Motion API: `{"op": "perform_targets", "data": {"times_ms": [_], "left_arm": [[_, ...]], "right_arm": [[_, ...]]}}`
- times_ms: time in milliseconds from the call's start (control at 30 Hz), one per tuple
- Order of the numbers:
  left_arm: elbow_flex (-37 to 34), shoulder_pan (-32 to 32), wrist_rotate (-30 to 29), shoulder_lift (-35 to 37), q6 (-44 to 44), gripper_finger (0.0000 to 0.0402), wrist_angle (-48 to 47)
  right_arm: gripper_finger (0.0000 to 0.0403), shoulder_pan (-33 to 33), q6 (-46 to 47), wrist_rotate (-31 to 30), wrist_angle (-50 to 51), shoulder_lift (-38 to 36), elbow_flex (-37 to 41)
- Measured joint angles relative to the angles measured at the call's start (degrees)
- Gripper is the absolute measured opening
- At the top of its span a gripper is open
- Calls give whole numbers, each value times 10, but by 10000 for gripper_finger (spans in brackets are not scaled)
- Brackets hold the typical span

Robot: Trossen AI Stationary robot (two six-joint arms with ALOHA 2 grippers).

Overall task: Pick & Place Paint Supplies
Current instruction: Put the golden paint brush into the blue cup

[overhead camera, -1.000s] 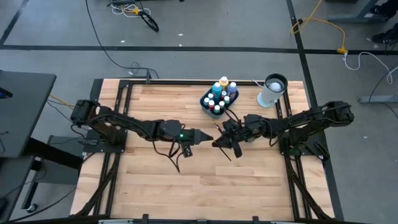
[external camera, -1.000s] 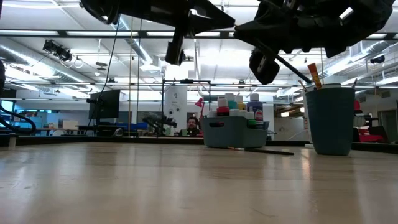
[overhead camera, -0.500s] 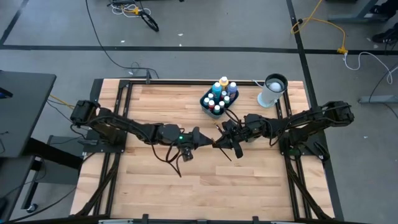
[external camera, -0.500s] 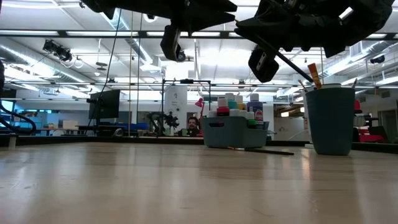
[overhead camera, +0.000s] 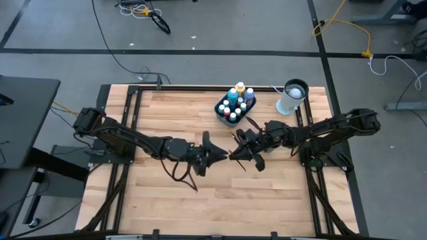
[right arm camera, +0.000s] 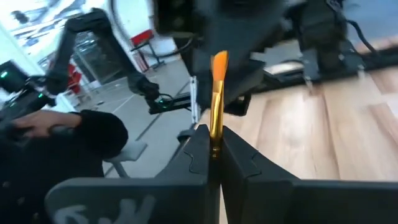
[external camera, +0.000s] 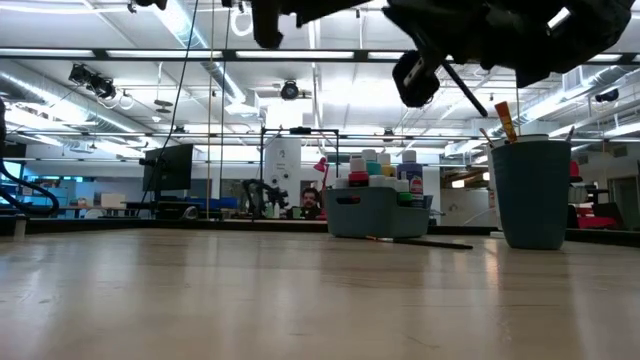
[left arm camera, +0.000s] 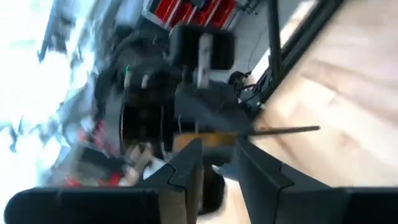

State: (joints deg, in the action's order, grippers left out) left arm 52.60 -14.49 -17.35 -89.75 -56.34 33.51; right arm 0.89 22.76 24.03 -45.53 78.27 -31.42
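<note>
Above the wooden table (overhead camera: 173, 193), mid-air, the right gripper (right arm camera: 213, 151) pinches a brush (right arm camera: 217, 102), bristles pointing beyond its fingertips. Facing it nose to nose, the left gripper (overhead camera: 219, 155) stands partly open. A handover looks just done; next, the right gripper must take the brush to the cup.

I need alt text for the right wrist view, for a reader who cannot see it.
The right gripper has its two dark fingers shut on a thin paintbrush with orange bristles, pointing away from the camera. Beyond it are the other dark arm and the light wooden table.
</note>
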Motion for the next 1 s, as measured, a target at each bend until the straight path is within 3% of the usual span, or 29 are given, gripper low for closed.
{"op": "perform_targets", "data": {"times_ms": [233,333,500,733,1000], "left_arm": [[0,-1,-59,42,210,77,-34],[0,-1,-59,60,267,68,-73],[0,-1,-58,76,342,62,-112],[0,-1,-61,83,376,62,-115],[0,2,-69,83,381,63,-97]], "right_arm": [[12,0,-89,6,69,-66,0],[12,0,-140,-28,136,-125,0],[12,0,-244,-130,285,-236,0],[13,0,-272,-269,403,-360,0],[13,0,-262,-424,510,-419,0]]}}
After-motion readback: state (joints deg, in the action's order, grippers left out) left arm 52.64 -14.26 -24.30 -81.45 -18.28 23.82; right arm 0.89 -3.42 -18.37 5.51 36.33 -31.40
